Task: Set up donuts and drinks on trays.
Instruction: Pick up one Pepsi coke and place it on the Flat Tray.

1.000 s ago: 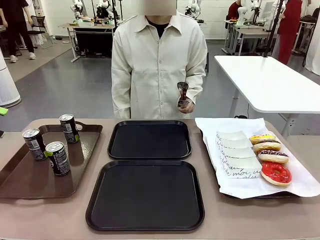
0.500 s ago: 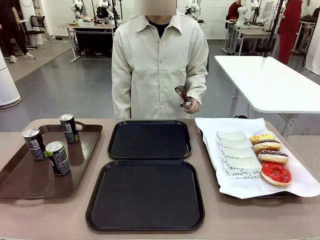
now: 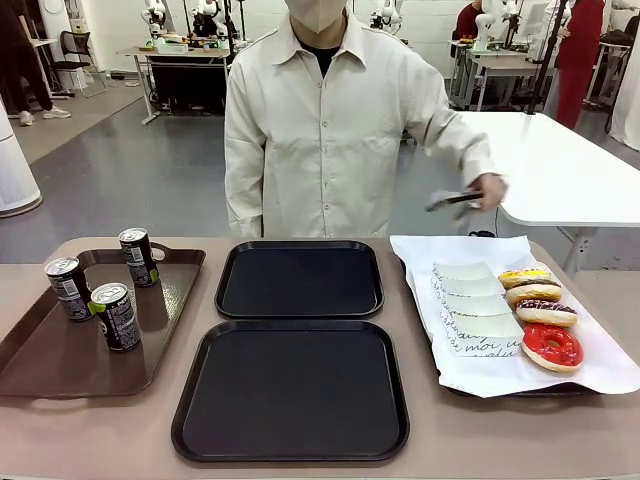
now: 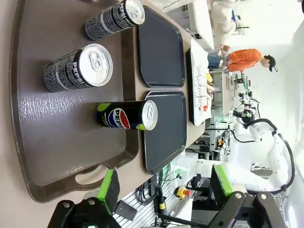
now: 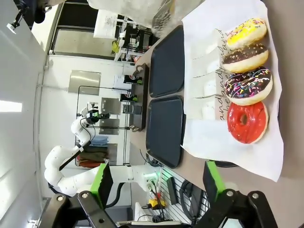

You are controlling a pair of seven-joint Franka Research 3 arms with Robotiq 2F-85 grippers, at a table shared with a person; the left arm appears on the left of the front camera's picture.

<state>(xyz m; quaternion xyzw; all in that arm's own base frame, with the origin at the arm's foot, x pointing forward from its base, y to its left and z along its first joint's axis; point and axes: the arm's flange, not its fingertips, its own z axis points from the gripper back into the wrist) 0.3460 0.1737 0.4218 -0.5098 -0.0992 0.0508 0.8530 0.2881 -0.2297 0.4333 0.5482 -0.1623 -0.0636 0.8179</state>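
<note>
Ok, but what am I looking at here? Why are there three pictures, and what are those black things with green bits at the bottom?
It's a robot with two arms at a table. The big picture looks across the table at a person standing on the far side. The other two pictures come from small cameras on the robot's wrists, so everything in them looks tipped sideways. The black things with green pads are the robot's grabbers: the left end effector and the right end effector. Both are open and hold nothing. On the table, three drink cans stand on a brown tray, two black trays lie in the middle, and four donuts sit on white paper. The person's hand holds tongs out to the side, up off the table.
</note>
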